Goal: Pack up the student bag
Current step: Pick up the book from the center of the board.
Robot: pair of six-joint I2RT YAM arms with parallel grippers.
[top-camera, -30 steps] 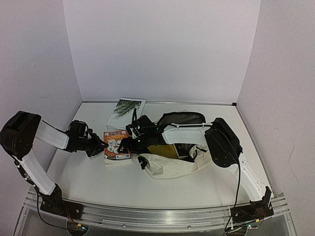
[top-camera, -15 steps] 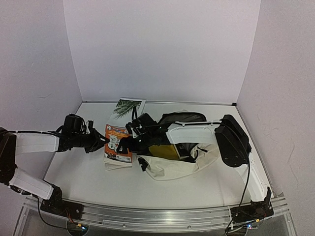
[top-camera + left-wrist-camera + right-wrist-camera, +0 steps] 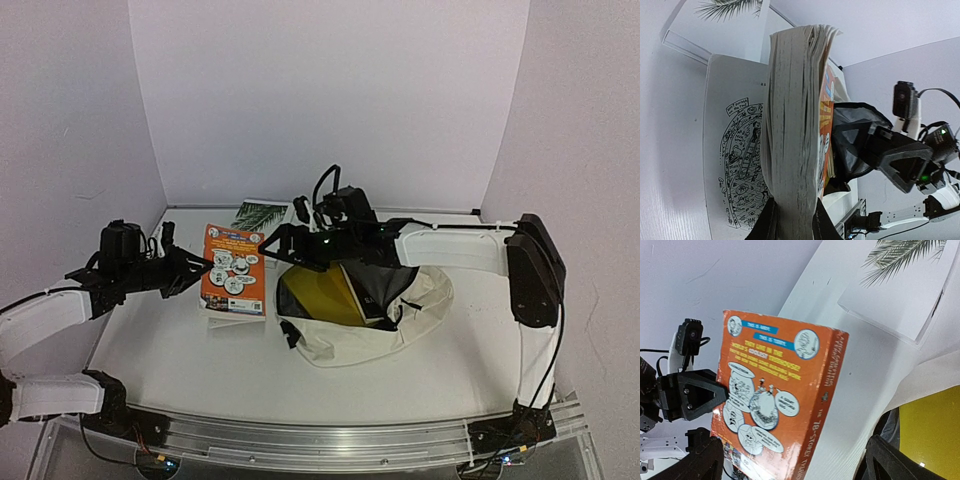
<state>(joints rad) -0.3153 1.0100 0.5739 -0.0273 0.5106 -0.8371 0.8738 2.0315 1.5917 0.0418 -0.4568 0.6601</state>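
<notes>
The student bag lies cream and open-mouthed at mid-table, showing dark lining and a yellow book inside. Left of it an orange book stands upright above the table. My left gripper is shut on its page block, and in the left wrist view both fingers clamp the pages at the gripper. One loose white illustrated leaf hangs open to the side. My right gripper hovers open at the book's right edge, and in the right wrist view it stands wide apart before the orange cover.
A white book with a palm-leaf cover lies flat by the back wall, behind the orange book. Walls close the table on the left, back and right. The bag's cream fabric lies just right of the right gripper.
My left arm has lifted the orange book off the table and stood it upright. The right gripper has risen from the book's edge and opened wider, uncovering the bag's mouth.
</notes>
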